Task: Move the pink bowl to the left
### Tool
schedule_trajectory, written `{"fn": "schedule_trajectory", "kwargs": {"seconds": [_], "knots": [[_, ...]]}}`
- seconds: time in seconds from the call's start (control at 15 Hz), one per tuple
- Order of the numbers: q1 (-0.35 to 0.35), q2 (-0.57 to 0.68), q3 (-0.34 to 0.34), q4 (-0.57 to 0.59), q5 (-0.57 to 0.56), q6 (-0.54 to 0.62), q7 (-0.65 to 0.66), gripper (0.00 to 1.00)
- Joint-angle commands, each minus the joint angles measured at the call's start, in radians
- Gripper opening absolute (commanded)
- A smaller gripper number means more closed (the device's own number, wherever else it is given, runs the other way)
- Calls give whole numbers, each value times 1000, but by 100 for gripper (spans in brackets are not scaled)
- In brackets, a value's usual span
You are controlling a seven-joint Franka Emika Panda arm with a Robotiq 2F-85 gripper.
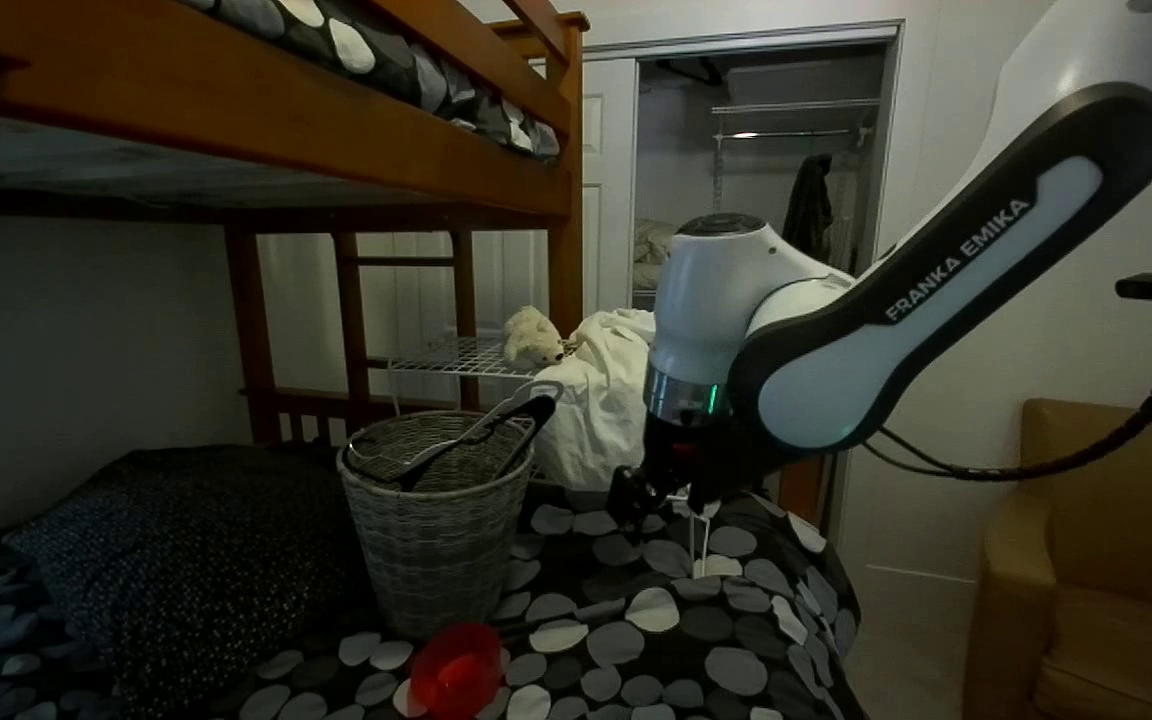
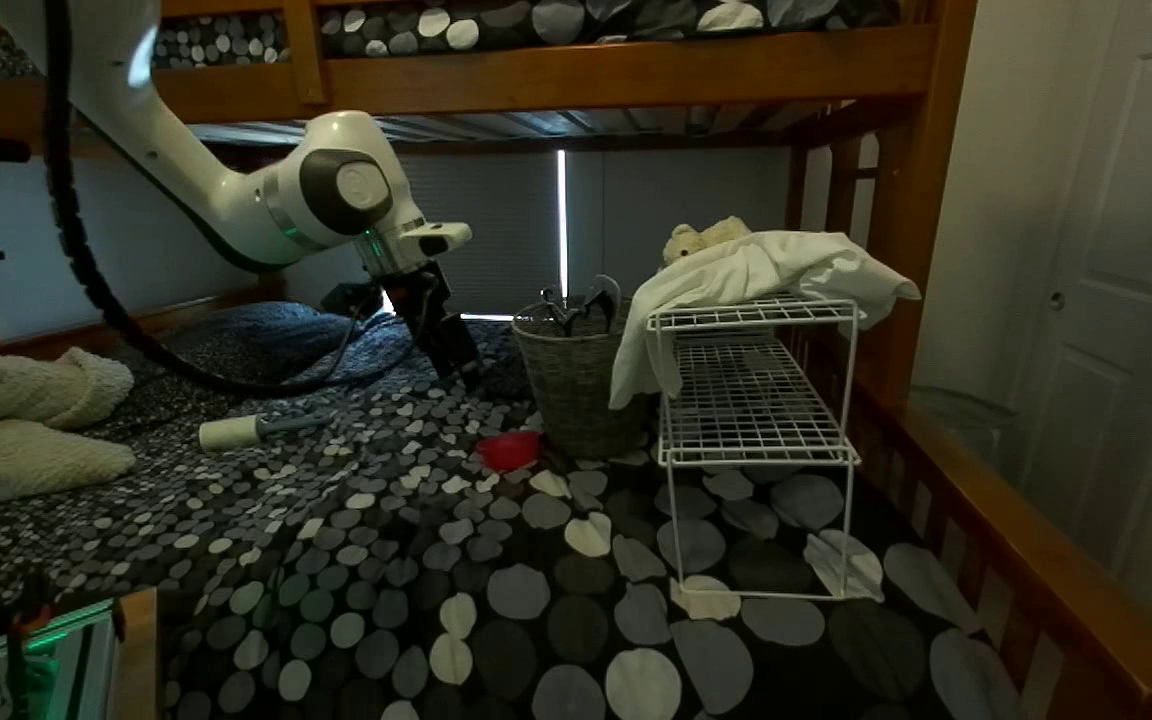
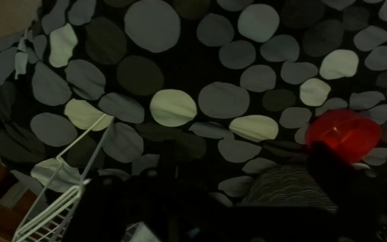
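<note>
The small, round, reddish-pink bowl of smooth plastic look [image 2: 509, 451] lay on the black bedding with grey and cream spots [image 2: 386, 600], just beside the foot of the tall, round, grey woven basket [image 2: 576, 385] — whether the two touched, I couldn't tell. The white-and-black robot arm [image 1: 726, 290] stretched over the bed, and its black two-fingered gripper [image 1: 663, 500] hung in the air above the spots, apart from the bowl. Its fingers stood well spread, a clear gap between them, and I saw nothing in their hold. In the wrist view one dark finger [image 3: 328, 164] overlapped the bowl's edge — only along the line of sight, since the bowl sat well below.

Clothes hangers, partly black [image 1: 536, 410], stuck up out of the basket's mouth. Near the basket stood a white wire shelf rack [image 2: 758, 463] with a rumpled white cloth [image 2: 736, 275] draped over it, and a cream plush teddy bear [image 1: 531, 338] rested right by the cloth. Farther off on the bed lay a thick cream fleece blanket [image 2: 26, 420] and, near that, a short cream roller with a grey handle [image 2: 229, 432]. Overhead ran the orange-brown wooden rail of the upper bunk [image 2: 626, 78]; a tan armchair [image 1: 1106, 560] stood beyond the bed's edge.
</note>
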Motion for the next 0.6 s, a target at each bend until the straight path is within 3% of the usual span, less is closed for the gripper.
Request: {"fn": "schedule_trajectory", "kwargs": {"seconds": [0.0,0.13,0.33,0.4,0.47,0.53], "knots": [[-97,148,133,96,-200,53,275,100],[-85,220,137,184,-372,-14,444,100],[-14,397,119,320,-601,-127,680,100],[10,458,122,360,-617,-164,675,100],[146,506,4,397,-585,-171,638,100],[121,364,-15,298,-529,-105,601,100]]}}
